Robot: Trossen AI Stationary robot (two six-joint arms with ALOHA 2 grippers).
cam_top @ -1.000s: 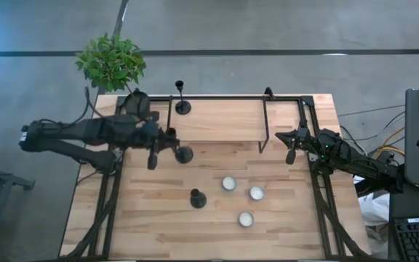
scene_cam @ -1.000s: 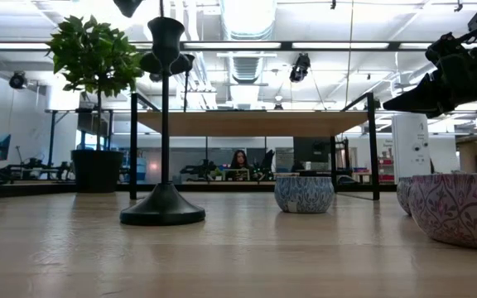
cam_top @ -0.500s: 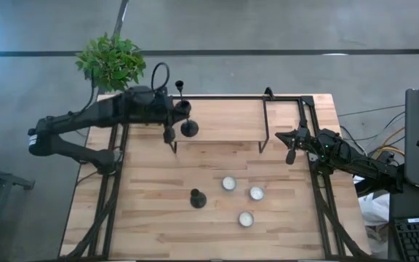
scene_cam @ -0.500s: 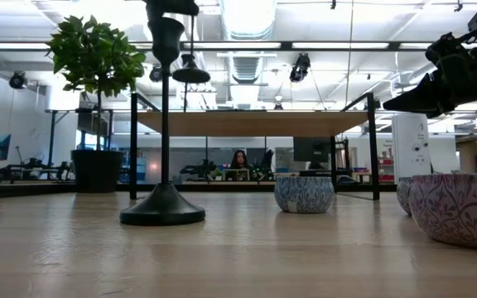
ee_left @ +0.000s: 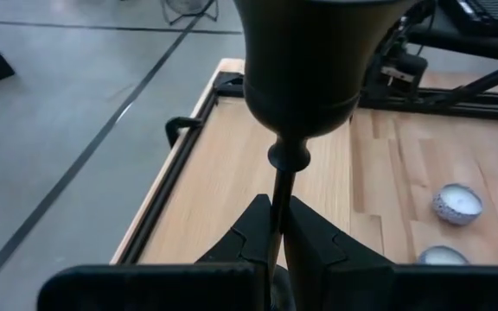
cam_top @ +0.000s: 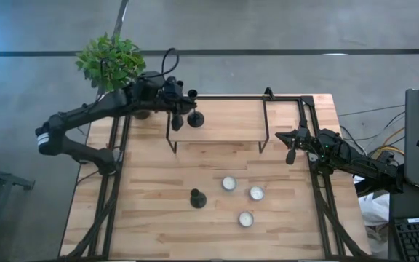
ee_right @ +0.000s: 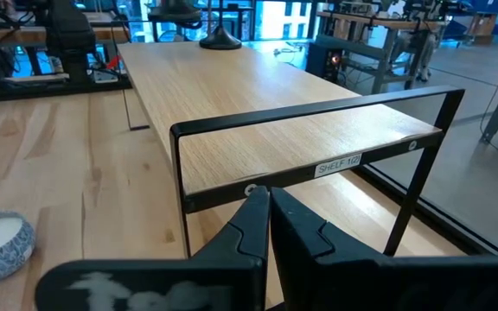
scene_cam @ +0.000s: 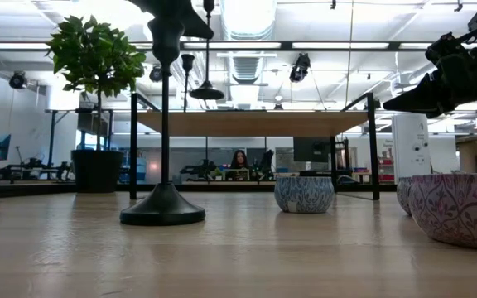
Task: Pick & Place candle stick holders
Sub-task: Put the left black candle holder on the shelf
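Your left gripper (cam_top: 182, 109) is clamped on a candlestick's (cam_top: 195, 118) stem over the shelf's (cam_top: 231, 120) far-left corner, ready to set down; your right gripper (cam_top: 292, 151), fingers together, waits right.

candlesticks (cam_top: 197, 199): black | tealight cups (scene_cam: 304, 194): white, blue floral pattern | shelf (ee_right: 258, 104): light wood, black frame

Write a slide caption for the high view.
Left pincer carries a black candlestick over the raised shelf; right pincer waits at the table's right edge.
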